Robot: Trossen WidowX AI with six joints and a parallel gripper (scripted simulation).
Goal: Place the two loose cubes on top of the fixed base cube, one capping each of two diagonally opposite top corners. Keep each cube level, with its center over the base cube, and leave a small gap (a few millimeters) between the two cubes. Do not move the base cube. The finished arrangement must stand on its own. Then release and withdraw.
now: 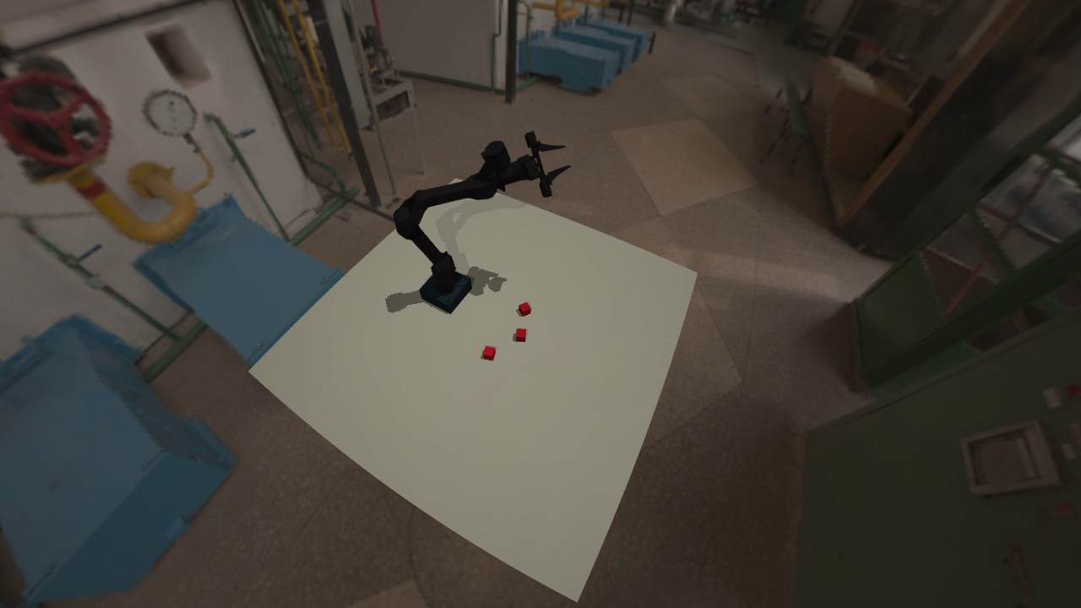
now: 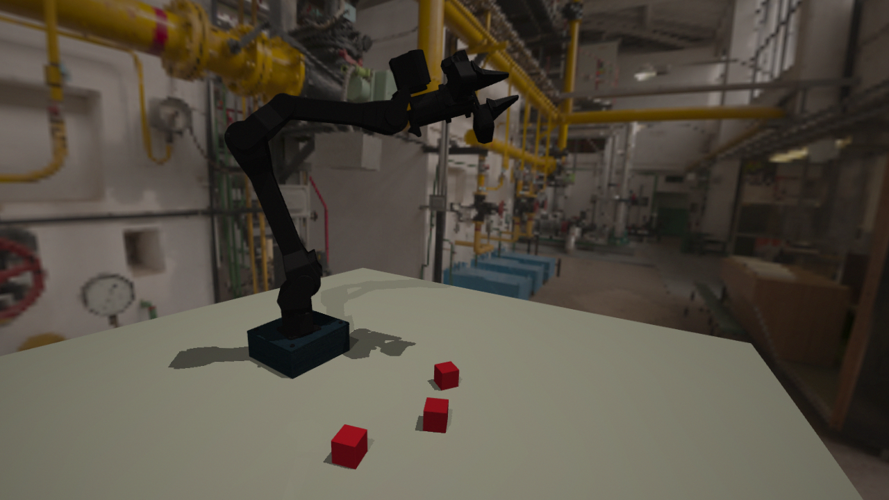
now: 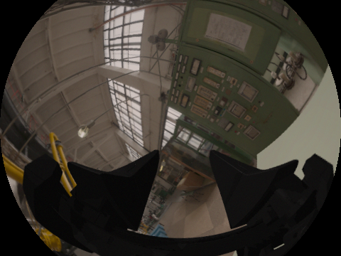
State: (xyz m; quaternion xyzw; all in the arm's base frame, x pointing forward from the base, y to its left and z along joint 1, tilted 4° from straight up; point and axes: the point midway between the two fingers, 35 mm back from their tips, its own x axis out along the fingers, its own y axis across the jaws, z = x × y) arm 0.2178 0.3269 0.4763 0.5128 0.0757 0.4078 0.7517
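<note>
Three red cubes sit apart on the pale table top. One cube [image 1: 524, 309] [image 2: 446, 375] is farthest back. A second cube [image 1: 520, 334] [image 2: 435, 415] is in the middle. A third cube [image 1: 489, 353] [image 2: 349, 446] is nearest the front left. All look alike, so I cannot tell which is the fixed base. My gripper [image 1: 567, 156] [image 2: 513, 86] [image 3: 185, 153] is open and empty, raised high above the table and pointing outward, well away from all the cubes. No cube shows in the wrist view.
The arm's dark blue base [image 1: 446, 291] [image 2: 298, 345] stands on the pale table top [image 1: 529, 438] [image 2: 590, 422], to the left of the cubes. The table's edges show in the top view. Walls, pipes and blue boxes lie beyond it.
</note>
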